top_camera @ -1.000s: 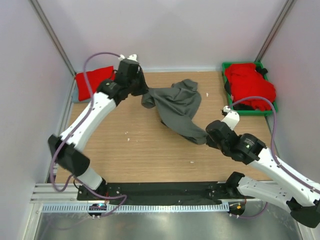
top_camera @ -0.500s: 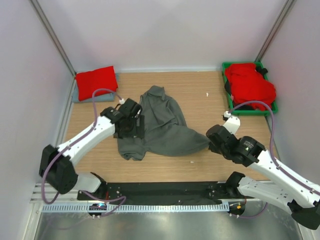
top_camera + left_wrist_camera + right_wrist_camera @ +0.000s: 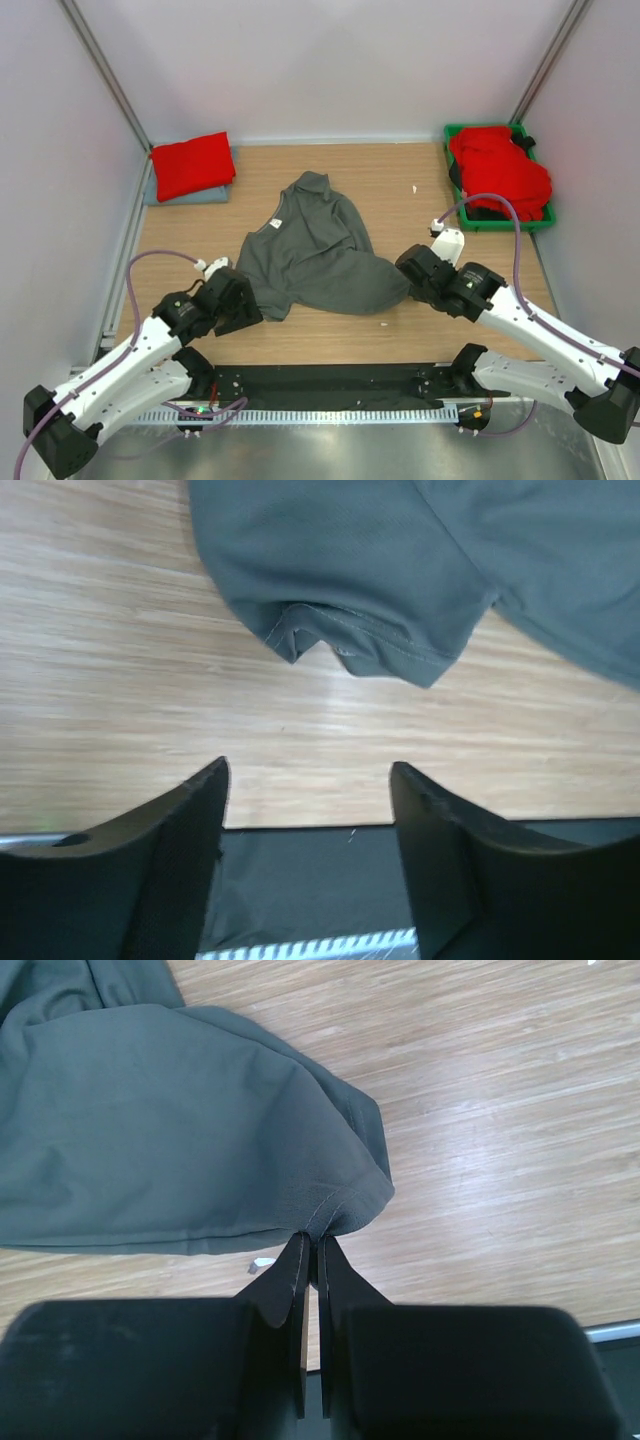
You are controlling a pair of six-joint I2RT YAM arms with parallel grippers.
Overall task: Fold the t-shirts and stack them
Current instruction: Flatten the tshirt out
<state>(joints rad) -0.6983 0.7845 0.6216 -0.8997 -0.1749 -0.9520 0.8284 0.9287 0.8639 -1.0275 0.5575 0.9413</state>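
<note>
The grey shirt [image 3: 310, 255] is lying crumpled in the middle of the wooden table [image 3: 200, 240]. The right gripper [image 3: 312, 1242] is pinching the shirt's near-right corner, its fingers pressed tight together on the hem. The left gripper [image 3: 310, 770] is hovering just off the shirt's near-left sleeve, fingers spread wide and holding nothing. Far left of the grey shirt, a folded red shirt [image 3: 192, 165] is resting on a pale blue-grey shirt [image 3: 163, 196]. Far right of it, more red shirts [image 3: 500, 170] are filling a green bin [image 3: 532, 226].
</note>
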